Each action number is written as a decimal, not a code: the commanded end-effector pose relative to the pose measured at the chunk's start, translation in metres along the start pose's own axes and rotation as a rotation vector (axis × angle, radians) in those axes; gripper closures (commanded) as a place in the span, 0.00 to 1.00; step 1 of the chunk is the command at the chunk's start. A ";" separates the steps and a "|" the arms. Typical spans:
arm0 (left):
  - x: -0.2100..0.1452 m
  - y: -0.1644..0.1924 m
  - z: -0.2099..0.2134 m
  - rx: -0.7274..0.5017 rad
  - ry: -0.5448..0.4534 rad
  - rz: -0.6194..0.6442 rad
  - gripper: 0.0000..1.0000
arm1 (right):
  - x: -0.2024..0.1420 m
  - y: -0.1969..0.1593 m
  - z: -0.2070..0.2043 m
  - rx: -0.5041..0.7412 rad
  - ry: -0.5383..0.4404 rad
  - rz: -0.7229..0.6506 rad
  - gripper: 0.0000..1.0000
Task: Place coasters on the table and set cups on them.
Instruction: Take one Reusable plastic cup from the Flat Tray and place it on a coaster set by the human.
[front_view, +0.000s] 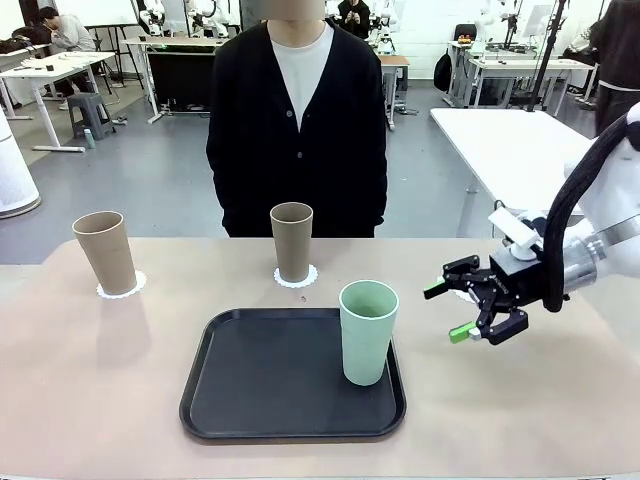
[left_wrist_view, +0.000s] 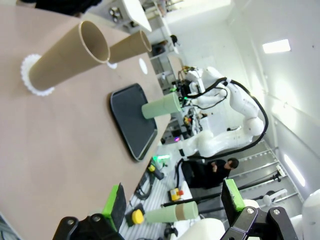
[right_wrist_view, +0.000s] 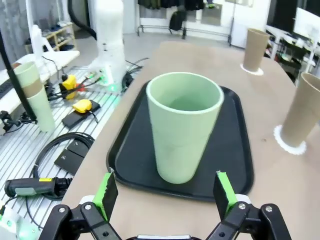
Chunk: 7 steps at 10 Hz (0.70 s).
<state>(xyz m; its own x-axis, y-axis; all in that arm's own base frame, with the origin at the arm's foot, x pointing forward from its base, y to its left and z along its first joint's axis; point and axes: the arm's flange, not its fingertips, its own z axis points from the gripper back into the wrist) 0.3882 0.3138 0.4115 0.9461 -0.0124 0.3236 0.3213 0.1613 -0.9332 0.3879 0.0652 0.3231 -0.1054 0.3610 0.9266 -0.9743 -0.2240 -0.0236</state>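
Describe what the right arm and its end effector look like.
The right arm has glossy white rounded shells, with a black ribbed cable hose looped along its forearm. A white block sits at the wrist. The right end effector is black, angular, with two linked fingers tipped in bright green pads.

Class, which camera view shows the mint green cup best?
The right wrist view: the mint green cup stands close and centred on the black tray. The front view shows it whole but smaller; the left wrist view shows it small and sideways.

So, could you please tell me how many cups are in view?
More than 3: a tan cup at the table's far left, a second tan cup at far centre, the mint green cup on the black tray, and a stack of green and tan cups off the table.
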 end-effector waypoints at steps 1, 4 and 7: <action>0.000 -0.001 0.001 0.008 -0.001 0.014 0.00 | -0.015 -0.004 -0.015 0.012 -0.063 -0.020 0.00; 0.000 -0.001 0.001 0.008 -0.001 0.014 0.00 | -0.020 -0.005 -0.035 0.011 -0.110 -0.013 0.00; 0.000 -0.001 0.001 0.008 -0.001 0.014 0.00 | -0.022 -0.011 -0.051 -0.005 -0.135 0.013 0.00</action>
<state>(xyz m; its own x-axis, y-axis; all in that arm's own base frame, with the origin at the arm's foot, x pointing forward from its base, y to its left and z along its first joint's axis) 0.3882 0.3137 0.4115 0.9461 -0.0126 0.3236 0.3213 0.1611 -0.9332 0.3869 0.0983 0.2925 -0.0675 0.2631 0.9624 -0.9730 -0.2308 -0.0051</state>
